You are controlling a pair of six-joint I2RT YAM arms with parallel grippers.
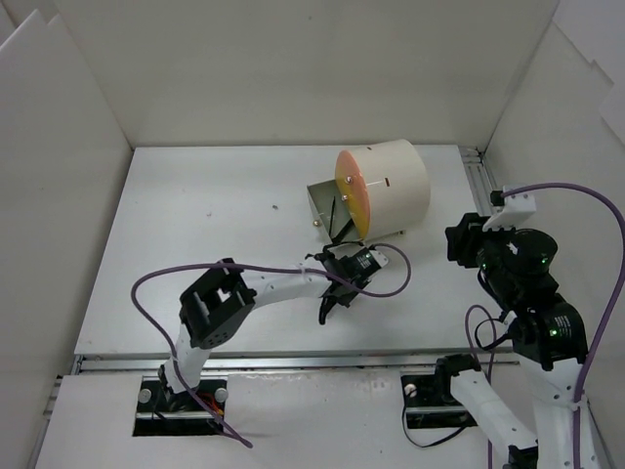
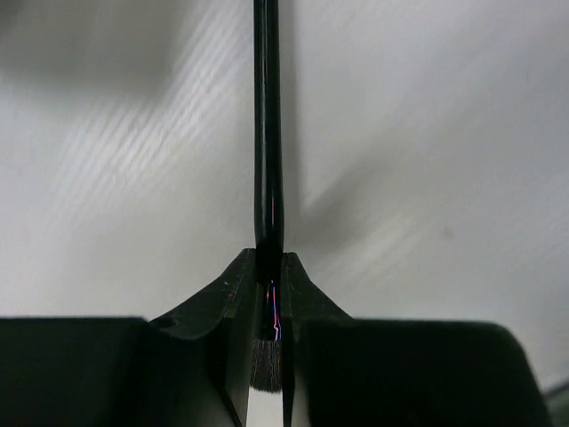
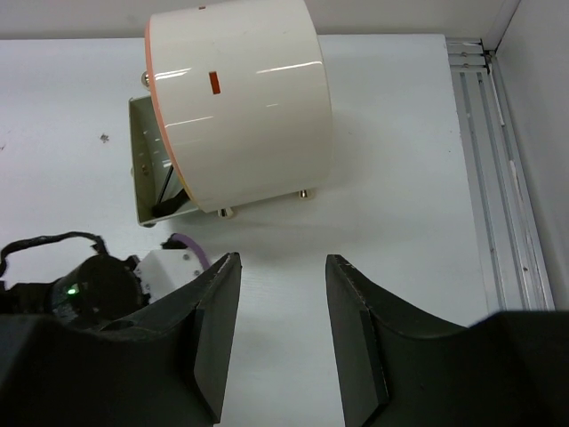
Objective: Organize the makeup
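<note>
White tabletop point(image 1: 195, 244) ringed by white walls; left hand point(image 2: 268, 271) was clamped on thin black brush point(image 2: 268, 133), bristles back between its fingers, handle pointing out over tabletop. Big cream cylinder point(image 1: 391, 186) lay just beyond, drawer point(image 3: 147, 169) open. Right hand point(image 3: 283, 311) stood apart, empty, facing the cylinder.

Gloss against matt
Glossy-handled black brush point(image 2: 268, 133), soft dark bristles; cream cylinder point(image 3: 244, 98) smooth, shiny plastic; table point(image 1: 195, 244) matt white
</note>
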